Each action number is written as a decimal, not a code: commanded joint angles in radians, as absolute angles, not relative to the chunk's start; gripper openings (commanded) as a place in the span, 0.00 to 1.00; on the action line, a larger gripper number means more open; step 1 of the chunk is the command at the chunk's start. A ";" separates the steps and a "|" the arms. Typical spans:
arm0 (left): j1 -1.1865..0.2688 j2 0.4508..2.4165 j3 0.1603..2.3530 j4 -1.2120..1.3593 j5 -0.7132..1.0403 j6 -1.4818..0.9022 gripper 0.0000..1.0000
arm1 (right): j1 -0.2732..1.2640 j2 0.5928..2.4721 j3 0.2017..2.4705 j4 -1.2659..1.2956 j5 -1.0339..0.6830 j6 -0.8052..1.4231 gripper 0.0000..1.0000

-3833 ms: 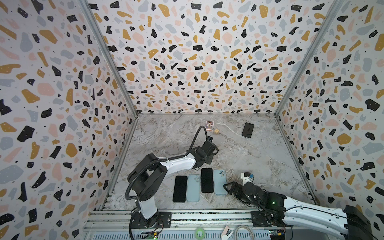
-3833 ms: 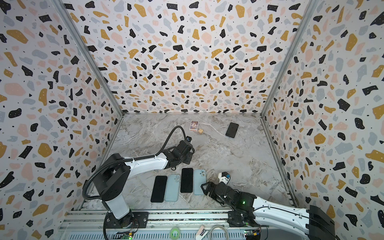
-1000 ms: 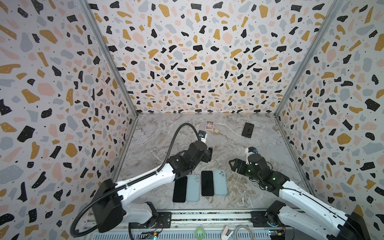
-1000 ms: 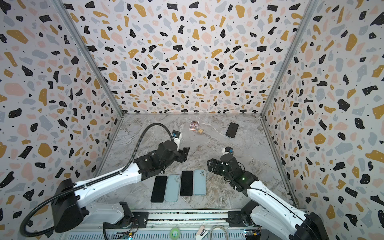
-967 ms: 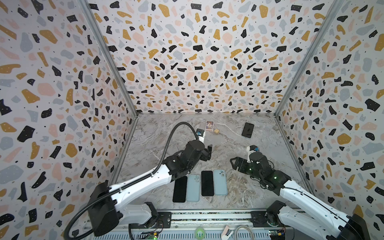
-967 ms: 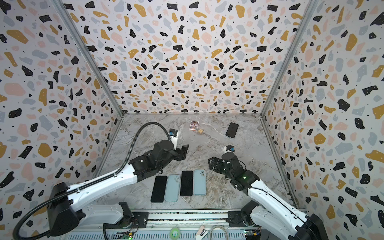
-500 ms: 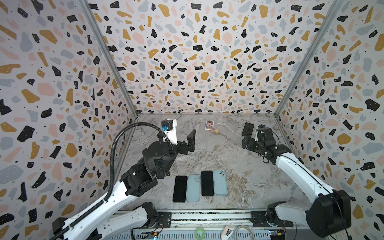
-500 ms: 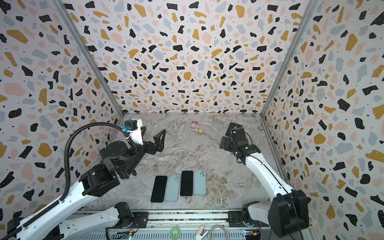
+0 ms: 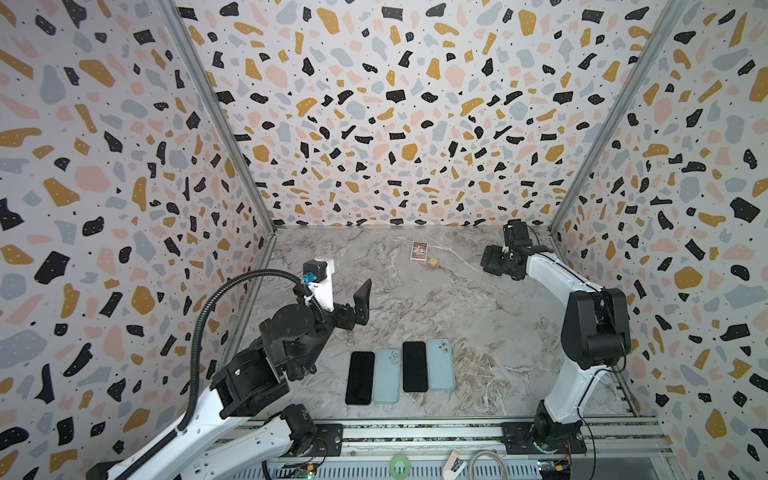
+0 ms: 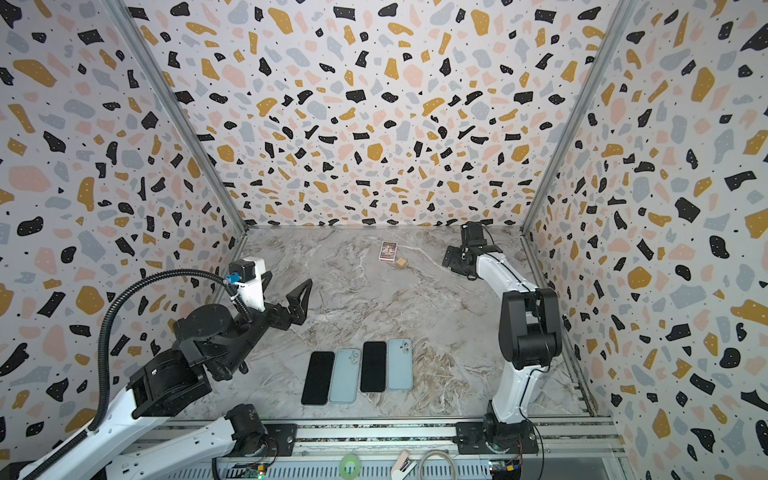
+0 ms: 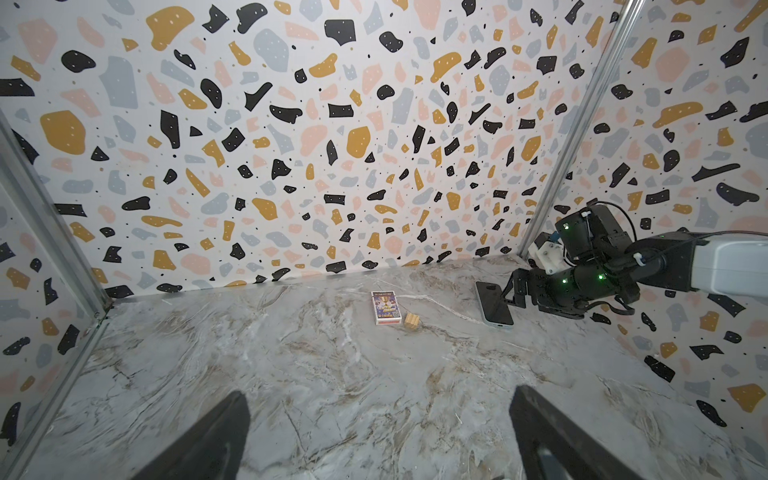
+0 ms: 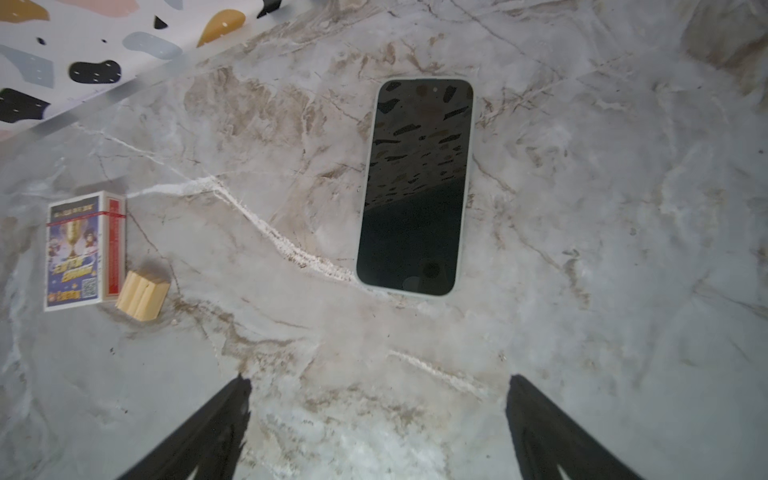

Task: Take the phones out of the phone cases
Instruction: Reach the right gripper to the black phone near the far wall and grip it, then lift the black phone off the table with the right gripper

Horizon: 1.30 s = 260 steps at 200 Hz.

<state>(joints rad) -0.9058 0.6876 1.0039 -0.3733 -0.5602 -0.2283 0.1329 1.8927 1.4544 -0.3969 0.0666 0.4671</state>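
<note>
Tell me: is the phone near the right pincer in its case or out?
In its case: the right wrist view shows its pale rim around the phone on every side.

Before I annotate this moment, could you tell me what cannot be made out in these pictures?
- Right gripper: the right wrist view's bottom edge cuts off its fingers' bases.
- Cased phone: in both top views it cannot be told apart from that dark gripper over it; in the left wrist view the gripper covers part of it.
- Its back: faces the table in every view.
- Card box: print too small to read in both top views.
</note>
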 commanded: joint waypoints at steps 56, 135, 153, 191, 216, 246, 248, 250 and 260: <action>-0.911 0.649 0.949 -0.377 -0.606 -0.227 1.00 | 0.090 2.103 1.652 -0.435 0.049 0.467 0.93; -0.911 0.627 0.920 -0.374 -0.621 -0.221 1.00 | 0.067 2.217 1.768 -0.470 0.040 0.468 0.92; -0.911 0.621 0.919 -0.374 -0.622 -0.219 1.00 | 0.066 2.224 1.771 -0.466 0.039 0.469 0.92; -0.910 0.611 0.914 -0.373 -0.625 -0.216 1.00 | 0.066 2.253 1.798 -0.469 0.031 0.473 0.91; -0.911 0.607 0.913 -0.374 -0.619 -0.218 1.00 | 0.065 2.272 1.820 -0.479 0.036 0.477 0.91; -0.910 0.601 0.911 -0.373 -0.618 -0.218 1.00 | 0.065 2.295 1.853 -0.498 0.040 0.477 0.90; -0.911 0.601 0.911 -0.373 -0.618 -0.218 1.00 | 0.064 2.296 1.855 -0.500 0.041 0.476 0.90; -0.910 0.601 0.911 -0.373 -0.618 -0.218 1.00 | 0.064 2.297 1.859 -0.502 0.043 0.476 0.90; -0.911 0.600 0.911 -0.373 -0.620 -0.216 1.00 | 0.065 2.305 1.869 -0.511 0.047 0.473 0.90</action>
